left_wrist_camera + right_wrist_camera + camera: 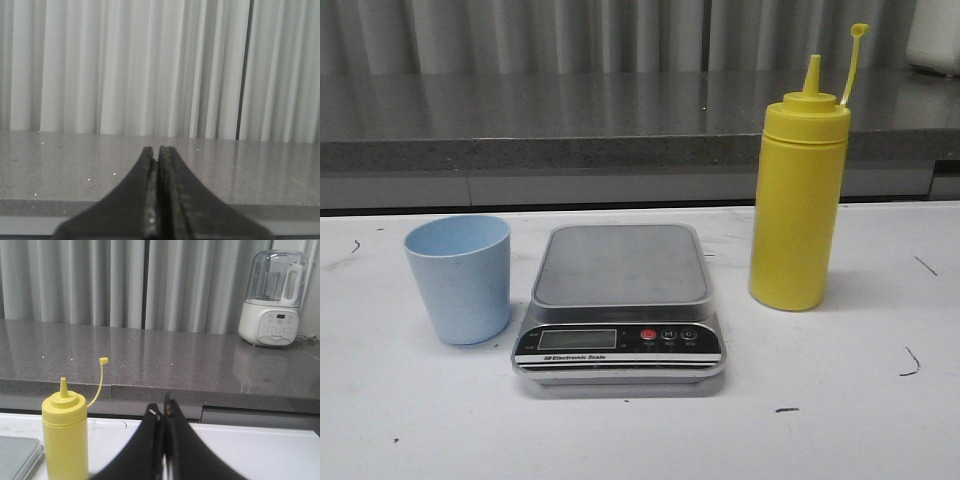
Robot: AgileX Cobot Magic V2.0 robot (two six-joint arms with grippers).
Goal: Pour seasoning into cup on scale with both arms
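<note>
The white worktop (840,420) is scuffed with a few small dark marks. Behind it runs a grey speckled stone ledge (570,115), and pale pleated curtains (570,35) hang behind that. On the ledge, off toward the right, stands a white appliance with a clear jug top (274,299).

Three things stand in a row on the worktop. The cup (459,278), pale blue and matte, sits upright on the left, just beside the scale (619,303) but not on it. The scale is in the middle, its steel platform bare, its black front panel carrying an LCD, one red button and two dark ones. The seasoning (798,205), a tall yellow squeeze bottle, stands upright on the right, a little apart from the scale; its cone nozzle is uncovered and the thin strap holds the cap up to one side.

The left hand (159,152) has its fingers pressed together with nothing between them, pointing at the ledge and curtains. The right hand (162,412) is likewise closed and empty, near the seasoning but clear of it.
</note>
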